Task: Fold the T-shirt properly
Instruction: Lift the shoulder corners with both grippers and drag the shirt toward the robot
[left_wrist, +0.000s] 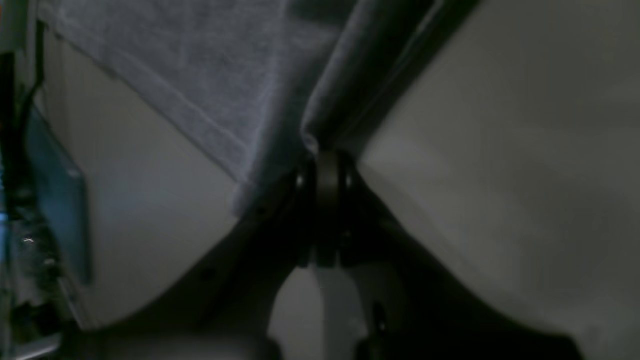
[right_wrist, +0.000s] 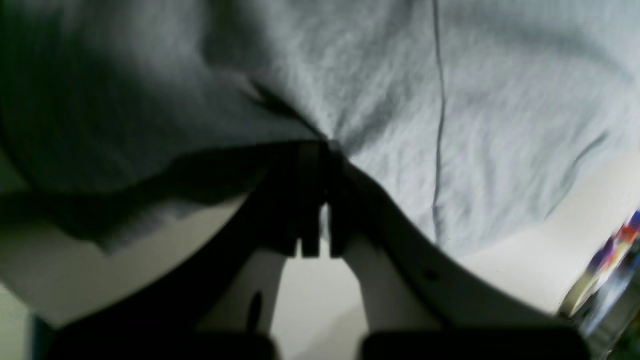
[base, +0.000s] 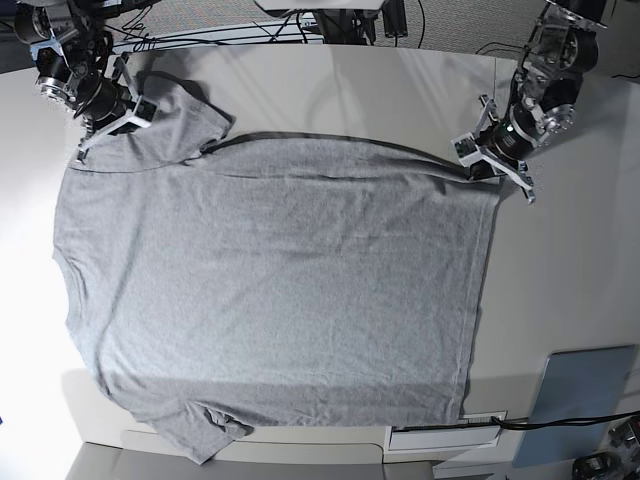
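Grey T-shirt (base: 270, 290) spread flat across the table (base: 570, 270). Left gripper (base: 492, 168) pinches its hem corner; right gripper (base: 105, 120) pinches the sleeve. A blue-grey panel (base: 582, 405) lies beside the hem.

Black gripper (left_wrist: 327, 165) fingers; pale, curved finger bases.

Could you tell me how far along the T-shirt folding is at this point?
Done: the T-shirt lies spread flat on the table, unfolded. In hand: the left gripper pinches a hem corner, the right gripper has closed on fabric near a sleeve. Left: every fold.
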